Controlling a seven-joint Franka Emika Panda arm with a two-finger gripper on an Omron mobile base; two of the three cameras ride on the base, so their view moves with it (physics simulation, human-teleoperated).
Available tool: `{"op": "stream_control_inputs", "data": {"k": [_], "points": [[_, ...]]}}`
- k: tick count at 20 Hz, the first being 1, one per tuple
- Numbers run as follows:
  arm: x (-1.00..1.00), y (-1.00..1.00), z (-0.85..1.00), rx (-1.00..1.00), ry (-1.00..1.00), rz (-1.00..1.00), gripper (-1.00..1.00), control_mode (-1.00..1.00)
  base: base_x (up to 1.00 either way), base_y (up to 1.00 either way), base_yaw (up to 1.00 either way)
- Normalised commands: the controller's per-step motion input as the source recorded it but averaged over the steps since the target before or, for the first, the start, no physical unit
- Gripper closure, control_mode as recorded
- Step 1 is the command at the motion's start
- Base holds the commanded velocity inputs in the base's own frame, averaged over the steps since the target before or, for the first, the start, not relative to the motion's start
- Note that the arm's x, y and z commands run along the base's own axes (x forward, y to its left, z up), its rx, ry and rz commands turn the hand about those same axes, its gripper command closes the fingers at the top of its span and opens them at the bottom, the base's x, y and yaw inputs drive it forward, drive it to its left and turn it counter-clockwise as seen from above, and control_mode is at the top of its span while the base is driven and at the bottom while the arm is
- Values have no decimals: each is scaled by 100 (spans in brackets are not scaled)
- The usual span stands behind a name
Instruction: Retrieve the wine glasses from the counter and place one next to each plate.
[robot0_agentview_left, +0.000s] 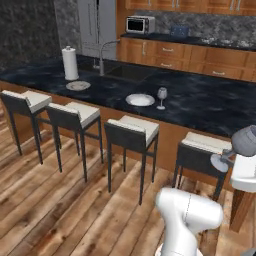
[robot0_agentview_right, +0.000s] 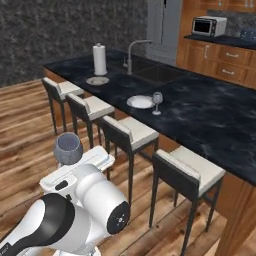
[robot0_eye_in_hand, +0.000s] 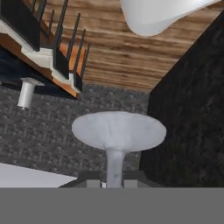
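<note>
A kitchen with a wooden floor and a long black counter (robot0_agentview_left: 200, 105) fronted by a row of white-seated stools (robot0_agentview_left: 132, 132). On the counter, a paper towel roll (robot0_agentview_left: 70, 63) stands near the sink tap (robot0_agentview_left: 102, 55). Just in front of the roll lies the far plate (robot0_agentview_left: 78, 85); further along from the roll lies the near plate (robot0_agentview_left: 140, 100), with one wine glass (robot0_agentview_left: 162, 96) standing upright just beside it, on the side away from the roll. That place looks served.

The second wine glass (robot0_agentview_right: 68, 148) is off the counter, carried in the gripper (robot0_eye_in_hand: 114, 181), which is clamped on its stem; the hand view looks along the stem to the round foot. The robot stands well away from the counter, out past the stools.

The step in hand is the carry of the second glass. Next, I judge, the base must close on the counter toward the roll, the arm reach over the stools, and the glass be set upright on bare counter beside the far plate, clear of the roll.
</note>
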Motion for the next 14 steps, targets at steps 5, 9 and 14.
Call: {"op": "stream_control_inputs", "data": {"k": [5,9,14], "points": [[0,0,0,0,0,0,100,100,49,100,-30],[0,0,0,0,0,0,100,100,47,100,-29],[0,0,0,0,0,0,100,100,46,100,-28]]}}
